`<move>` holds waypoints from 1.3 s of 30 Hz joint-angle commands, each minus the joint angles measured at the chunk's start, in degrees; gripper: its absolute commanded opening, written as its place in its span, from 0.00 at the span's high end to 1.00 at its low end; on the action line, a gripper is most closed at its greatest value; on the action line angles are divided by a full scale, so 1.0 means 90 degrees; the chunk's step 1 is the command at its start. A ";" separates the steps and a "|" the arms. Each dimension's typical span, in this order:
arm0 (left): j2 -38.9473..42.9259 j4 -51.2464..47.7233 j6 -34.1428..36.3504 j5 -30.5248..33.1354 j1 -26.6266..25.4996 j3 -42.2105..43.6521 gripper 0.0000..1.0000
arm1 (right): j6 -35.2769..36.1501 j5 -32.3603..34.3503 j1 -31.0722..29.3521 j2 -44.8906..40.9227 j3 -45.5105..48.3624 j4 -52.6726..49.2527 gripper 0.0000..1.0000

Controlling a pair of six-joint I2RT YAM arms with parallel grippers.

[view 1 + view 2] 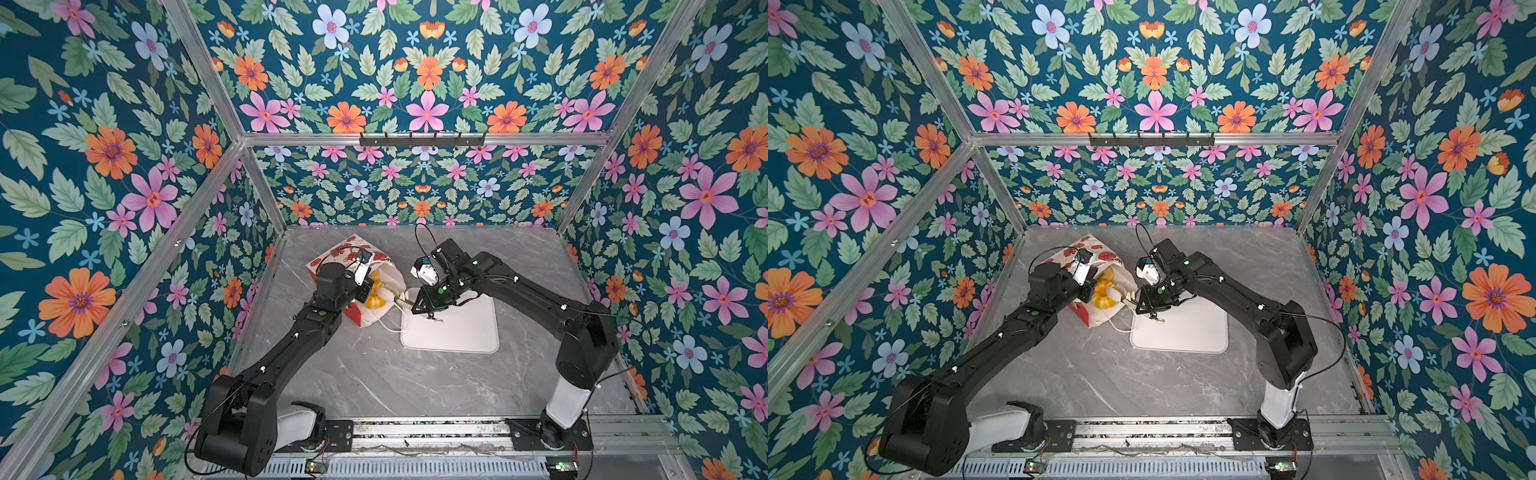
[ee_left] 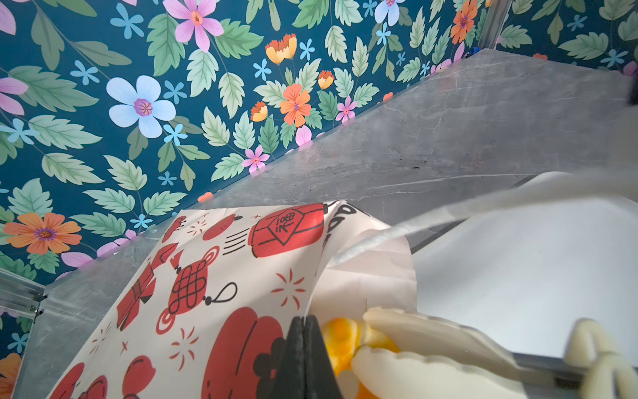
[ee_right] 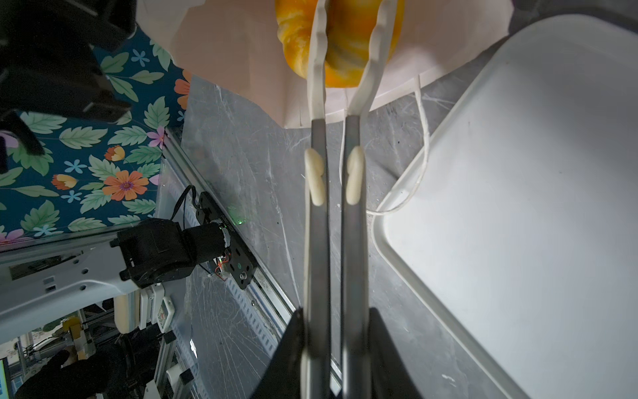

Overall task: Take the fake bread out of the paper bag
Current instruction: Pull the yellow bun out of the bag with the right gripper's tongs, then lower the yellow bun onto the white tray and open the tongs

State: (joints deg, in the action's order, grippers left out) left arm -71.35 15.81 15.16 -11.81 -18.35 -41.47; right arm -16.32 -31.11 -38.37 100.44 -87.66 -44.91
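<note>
The bag [image 1: 338,248] lies on its side on the bench [image 1: 374,382], with its open mouth facing the white tray [image 1: 457,332]. A yellow-orange bread [image 3: 348,41] sits just inside that mouth. The right tool [image 3: 336,345] is beside the bag, over the tray's corner. It is pressed tight on a pair of tongs [image 3: 319,241]. The tongs reach into the bag, with one cream arm on each side of the bread. Their tips run out of the wrist view, so they may be squeezing it or only touching it.

The bag shows red lanterns and knots. One lantern has a Chinese sign on it. The black letters near the bag's lip are too bent to read.

The left tool [image 2: 303,324] is right above the bread. Its fingers are pressed together and seem to pinch the bag's top lip.
</note>
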 commanded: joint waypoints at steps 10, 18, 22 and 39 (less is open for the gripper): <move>0.0005 0.0283 -0.0090 0.0276 0.0004 0.0030 1.00 | -0.0347 0.0790 0.0364 -0.2087 0.1632 -0.0304 1.00; -0.0003 0.0293 -0.0092 0.0264 0.0004 0.0018 1.00 | -0.0696 0.1578 0.0563 -0.3442 0.2624 -0.0953 0.99; -0.0031 0.0295 -0.0096 0.0205 0.0004 0.0011 1.00 | -0.0910 0.1649 0.0863 -0.3927 0.3122 -0.1042 0.99; -0.0095 0.0323 -0.0099 0.0063 -0.0001 0.0028 1.00 | -0.1224 0.1405 0.2173 -0.4648 0.4211 -0.0678 0.96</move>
State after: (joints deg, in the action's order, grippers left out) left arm -72.14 17.23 14.94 -11.16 -18.35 -41.19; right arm -27.22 -17.54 -19.00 58.26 -49.98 -53.58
